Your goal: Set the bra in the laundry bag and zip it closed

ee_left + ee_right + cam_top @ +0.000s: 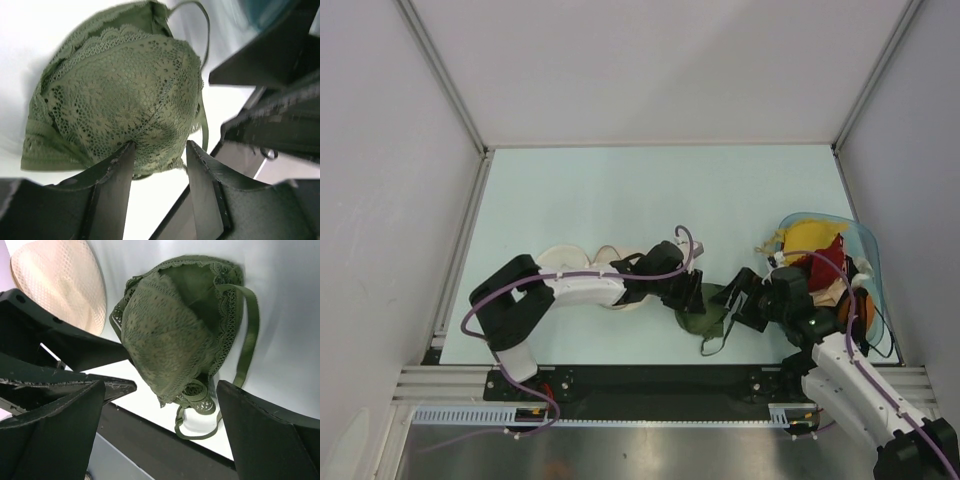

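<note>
The dark olive-green lace bra (705, 318) lies folded on the table near the front edge, between both grippers. My left gripper (691, 298) is partly closed just left of it; in the left wrist view the bra (120, 95) fills the frame and the partly closed gripper (159, 147) has its fingertips at the cup's near edge. My right gripper (736, 300) is open on the bra's right; in the right wrist view the gripper (161, 390) is spread wide around the bra (175, 335), not touching it. The cream mesh laundry bag (565, 262) lies under my left arm and also shows in the right wrist view (60, 285).
A translucent blue tub (865, 250) at the right holds yellow, red and orange garments. The black front rail (640, 380) runs just in front of the bra. White walls enclose the table on three sides.
</note>
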Controlling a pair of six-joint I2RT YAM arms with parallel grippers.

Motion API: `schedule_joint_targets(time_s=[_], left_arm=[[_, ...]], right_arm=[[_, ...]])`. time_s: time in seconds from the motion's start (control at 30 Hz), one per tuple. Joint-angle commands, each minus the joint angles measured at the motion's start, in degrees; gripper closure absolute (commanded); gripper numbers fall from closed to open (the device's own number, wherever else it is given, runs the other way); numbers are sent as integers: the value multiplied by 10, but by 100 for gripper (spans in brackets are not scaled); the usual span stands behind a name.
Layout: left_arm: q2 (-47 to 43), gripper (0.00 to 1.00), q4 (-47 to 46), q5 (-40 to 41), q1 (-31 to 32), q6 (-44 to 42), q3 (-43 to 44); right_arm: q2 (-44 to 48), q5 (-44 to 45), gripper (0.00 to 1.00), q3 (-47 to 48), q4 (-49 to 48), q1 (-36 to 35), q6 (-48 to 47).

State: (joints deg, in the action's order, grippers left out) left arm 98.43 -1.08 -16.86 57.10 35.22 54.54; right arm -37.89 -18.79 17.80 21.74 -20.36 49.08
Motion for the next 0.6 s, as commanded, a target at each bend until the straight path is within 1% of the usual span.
schedule_joint_targets(time_s=[0.0,0.17,0.27,0.4,0.5,0.57], left_arm=[[17,49,-45,29,0,33,51],[40,49,-50,33,-1,46,82],[32,48,-53,42,-3,50,75],[-10,42,-43,53,-1,40,55],[-66,38,-19,76,-1,23,24],[-97,37,6,80,-1,16,7]], right_arm=[[4,29,0,-18,-37,-7,23],[-12,66,0,-8,-21,-27,34],[-25,97,0,1,-11,-38,36],[-36,121,1,17,1,-43,32],[-46,135,6,35,13,-44,16],[-53,146,12,47,28,-45,8]])
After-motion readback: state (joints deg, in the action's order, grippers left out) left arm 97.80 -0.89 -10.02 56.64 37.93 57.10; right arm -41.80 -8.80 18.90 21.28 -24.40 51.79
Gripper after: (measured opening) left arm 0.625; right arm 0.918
